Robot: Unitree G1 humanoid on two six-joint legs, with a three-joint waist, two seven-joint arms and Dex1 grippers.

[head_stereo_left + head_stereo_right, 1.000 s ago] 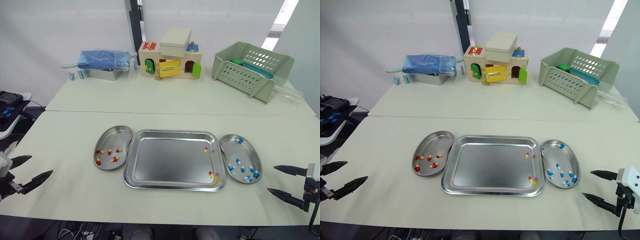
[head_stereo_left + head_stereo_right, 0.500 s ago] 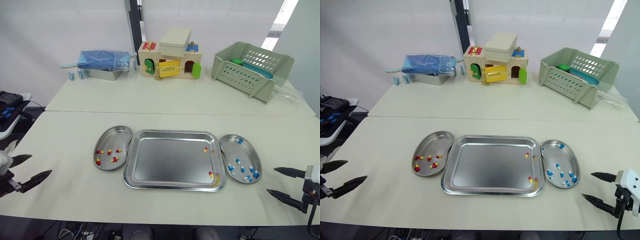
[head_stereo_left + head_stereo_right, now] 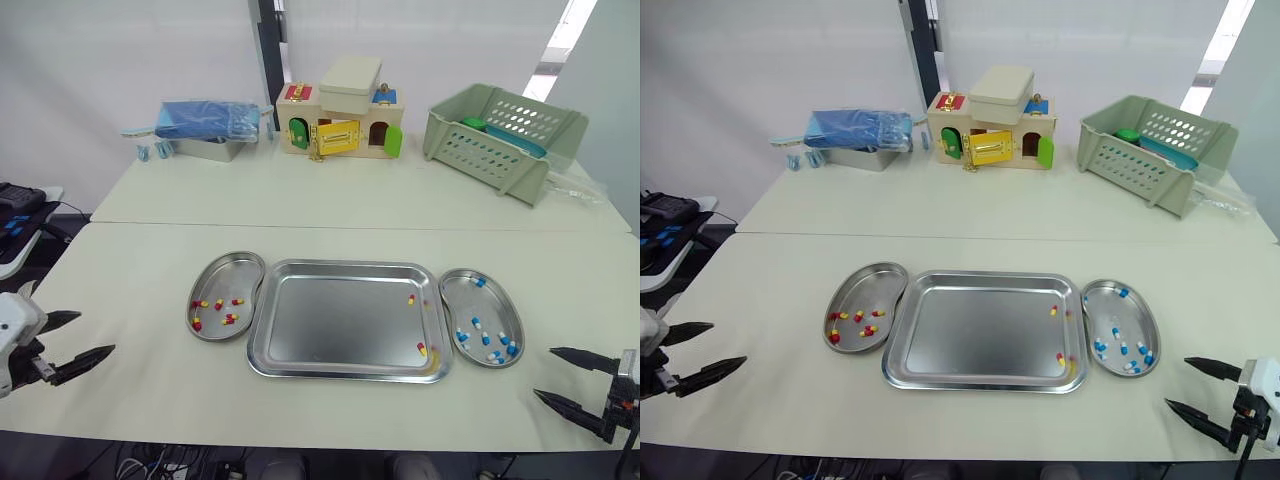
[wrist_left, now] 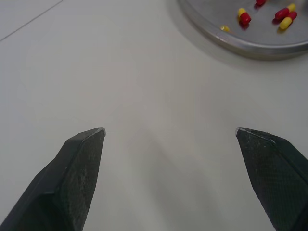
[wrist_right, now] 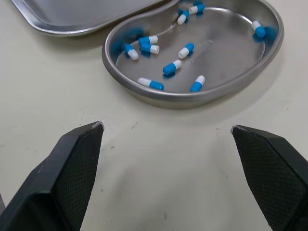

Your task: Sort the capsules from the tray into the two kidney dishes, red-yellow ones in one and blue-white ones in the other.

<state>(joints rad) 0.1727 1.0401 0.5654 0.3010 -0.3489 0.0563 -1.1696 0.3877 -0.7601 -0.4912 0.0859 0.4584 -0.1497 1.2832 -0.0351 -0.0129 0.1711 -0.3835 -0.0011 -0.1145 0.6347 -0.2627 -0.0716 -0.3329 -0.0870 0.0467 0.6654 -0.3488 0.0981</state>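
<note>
**A:** Currently listed: right gripper (image 3: 544,371), fingers spread, empty; left gripper (image 3: 96,333), likewise spread and empty.

**B:** Stock in the tray (image 3: 340,265)?

**A:** Two red-yellow capsules (image 3: 422,349), ahead of the right gripper and inboard, past the blue-white dish (image 3: 470,272).

**B:** Destination?

**A:** The red-yellow dish (image 3: 230,254), ahead of the left gripper, across the tray.

**B:** Handling?

**A:** Likely best taken one at a time: descend vertically, fingers narrowed, clear of the tray wall beside the nearer capsule.
</note>
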